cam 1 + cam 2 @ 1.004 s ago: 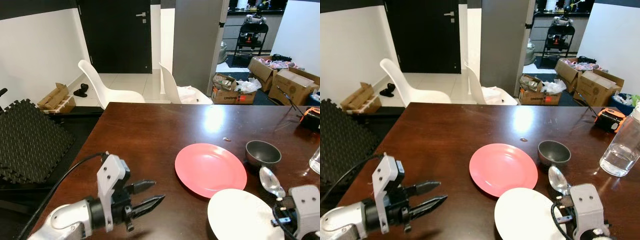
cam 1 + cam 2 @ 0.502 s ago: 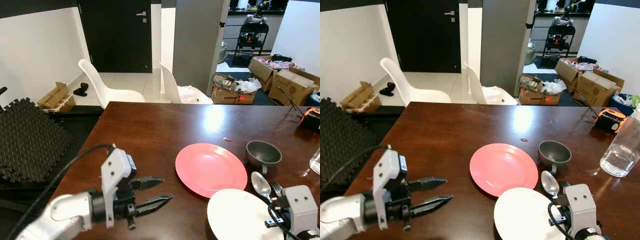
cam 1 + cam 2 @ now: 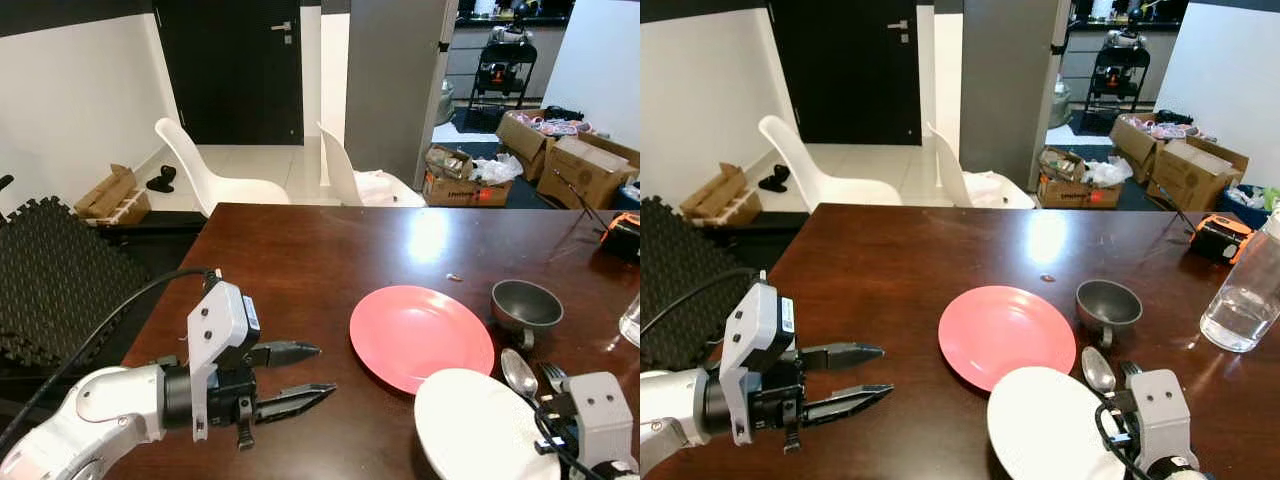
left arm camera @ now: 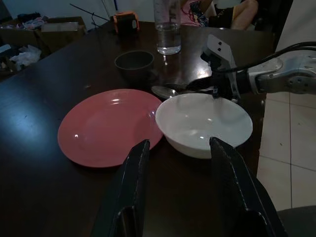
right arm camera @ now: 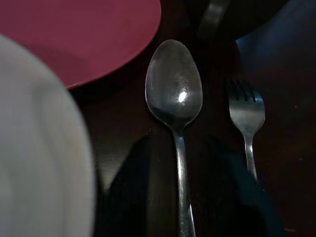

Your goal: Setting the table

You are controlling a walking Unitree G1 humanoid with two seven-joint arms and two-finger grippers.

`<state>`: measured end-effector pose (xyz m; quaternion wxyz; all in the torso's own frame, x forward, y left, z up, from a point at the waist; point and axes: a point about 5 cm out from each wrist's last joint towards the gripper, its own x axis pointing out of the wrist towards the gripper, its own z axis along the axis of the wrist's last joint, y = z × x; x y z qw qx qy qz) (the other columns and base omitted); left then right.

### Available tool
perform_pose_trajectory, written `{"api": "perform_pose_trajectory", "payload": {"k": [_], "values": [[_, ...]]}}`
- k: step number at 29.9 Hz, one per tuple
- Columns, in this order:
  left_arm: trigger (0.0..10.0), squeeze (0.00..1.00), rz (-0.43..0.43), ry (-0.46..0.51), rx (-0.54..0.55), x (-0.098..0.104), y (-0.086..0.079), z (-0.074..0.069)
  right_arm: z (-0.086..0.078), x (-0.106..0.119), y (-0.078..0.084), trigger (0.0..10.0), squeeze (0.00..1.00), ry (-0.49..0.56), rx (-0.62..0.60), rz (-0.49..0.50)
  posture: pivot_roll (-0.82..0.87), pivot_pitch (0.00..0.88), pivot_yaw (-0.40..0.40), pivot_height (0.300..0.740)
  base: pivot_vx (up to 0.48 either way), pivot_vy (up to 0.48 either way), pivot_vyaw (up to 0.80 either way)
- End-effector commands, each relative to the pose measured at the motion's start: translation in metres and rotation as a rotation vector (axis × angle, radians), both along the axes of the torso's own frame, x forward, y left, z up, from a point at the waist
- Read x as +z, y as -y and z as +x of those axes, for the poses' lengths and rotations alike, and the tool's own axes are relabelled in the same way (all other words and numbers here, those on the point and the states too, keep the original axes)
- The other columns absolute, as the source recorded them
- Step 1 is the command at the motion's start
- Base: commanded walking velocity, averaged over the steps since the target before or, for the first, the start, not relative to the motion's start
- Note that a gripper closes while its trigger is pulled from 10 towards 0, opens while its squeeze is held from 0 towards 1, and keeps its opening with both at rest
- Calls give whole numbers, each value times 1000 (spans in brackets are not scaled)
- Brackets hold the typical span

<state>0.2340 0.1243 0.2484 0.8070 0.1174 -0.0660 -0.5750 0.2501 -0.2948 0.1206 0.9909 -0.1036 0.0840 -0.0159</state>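
Observation:
On the dark wooden table lies a red plate, and a white bowl sits against its near edge. A spoon and a fork lie side by side right of the bowl, below a grey cup. My right gripper is open, low over the table, with one finger on each side of the spoon's handle. My left gripper hovers open over bare table left of the red plate, pointing at it and holding nothing.
A glass of water stands at the table's right edge, with an orange and black device beyond it. Two white chairs stand at the far side. Cardboard boxes litter the floor behind, and black foam mats lie to the left.
My left gripper pushed forward, then settled higher with its fingers a little wider apart. My right arm slid slightly left, so the spoon and fork now lie just ahead of it.

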Motion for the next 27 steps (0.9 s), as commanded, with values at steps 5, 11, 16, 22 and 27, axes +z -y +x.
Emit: {"api": "perform_pose_trajectory", "payload": {"k": [5, 11, 16, 22, 27], "values": [[10000, 31, 18, -12, -12, -2, -1, -4, -4, 2, -1, 10000, 1000, 35, -28, 13, -32, 87, 127, 740, 0, 0, 0], [10000, 27, -17, -46, 1, -6, 1, -2, -11, 43, -11, 10000, 0, 251, -68, 57, -45, 92, 125, 740, 0, 0, 0], [10000, 31, -54, -71, 31, -10, 3, 2, -16, 57, -31, 10000, 0, 340, -53, 46, -51, 95, 125, 740, 0, 0, 0], [10000, 31, -38, -93, 116, -28, 4, 8, -14, 55, -54, 10000, 0, 393, -97, 73, -55, 99, 122, 740, 0, 0, 0], [10000, 20, -76, -95, 212, -30, 4, 16, -12, 55, -65, 10000, 0, 400, -94, 109, -53, 100, 115, 740, 0, 0, 0]]}}
